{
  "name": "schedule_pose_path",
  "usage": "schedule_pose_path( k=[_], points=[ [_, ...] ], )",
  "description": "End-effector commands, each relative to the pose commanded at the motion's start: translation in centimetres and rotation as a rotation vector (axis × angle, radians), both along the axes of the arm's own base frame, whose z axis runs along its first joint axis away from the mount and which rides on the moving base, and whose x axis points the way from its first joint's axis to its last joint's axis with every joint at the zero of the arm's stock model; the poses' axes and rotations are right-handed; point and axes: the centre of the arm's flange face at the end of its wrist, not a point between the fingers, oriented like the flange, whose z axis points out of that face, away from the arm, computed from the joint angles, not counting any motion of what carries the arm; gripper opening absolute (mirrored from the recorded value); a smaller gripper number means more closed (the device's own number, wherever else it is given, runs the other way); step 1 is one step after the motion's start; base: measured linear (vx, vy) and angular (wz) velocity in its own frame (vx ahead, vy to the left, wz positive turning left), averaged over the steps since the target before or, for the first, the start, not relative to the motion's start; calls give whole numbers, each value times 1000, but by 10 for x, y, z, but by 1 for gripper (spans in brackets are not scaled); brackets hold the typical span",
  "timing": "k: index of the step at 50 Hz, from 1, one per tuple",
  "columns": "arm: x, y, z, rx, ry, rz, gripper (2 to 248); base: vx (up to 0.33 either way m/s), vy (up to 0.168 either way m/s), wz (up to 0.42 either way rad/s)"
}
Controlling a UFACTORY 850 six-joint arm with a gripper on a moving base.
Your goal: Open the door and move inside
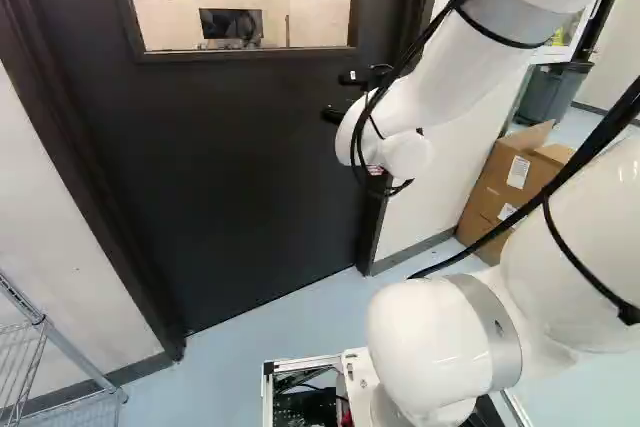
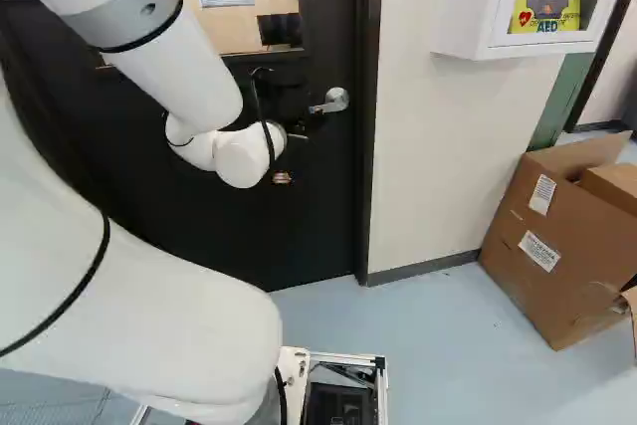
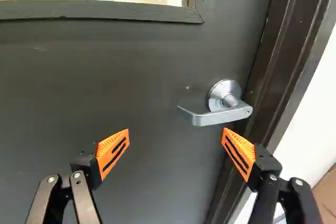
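Nearest of all are the white arm's point(image 2: 149, 320) thick links, reaching to the far side, where the dark door point(image 3: 121, 82) stands shut. Its lever handle point(image 3: 223, 116) is on the door's right side, close to the frame point(image 3: 289, 40). The gripper point(image 3: 176, 132) faces it with fingers spread wide and nothing pinched; the lever lies ahead, nearer the right-hand finger. I'd call this lining up for the handle, with the opening itself yet to begin. Next, I reckon, it should shift right, centre on the lever, press it down, then work the door open before the base rolls in.
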Motion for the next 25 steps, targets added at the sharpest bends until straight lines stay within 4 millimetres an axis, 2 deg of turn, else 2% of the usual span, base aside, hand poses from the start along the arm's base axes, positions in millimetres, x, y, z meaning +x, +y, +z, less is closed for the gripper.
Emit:
schedule_pose_path(
  k=[25],
  points=[
    [19,0,27,0,-55,0,247,0,0,0]
  ],
)
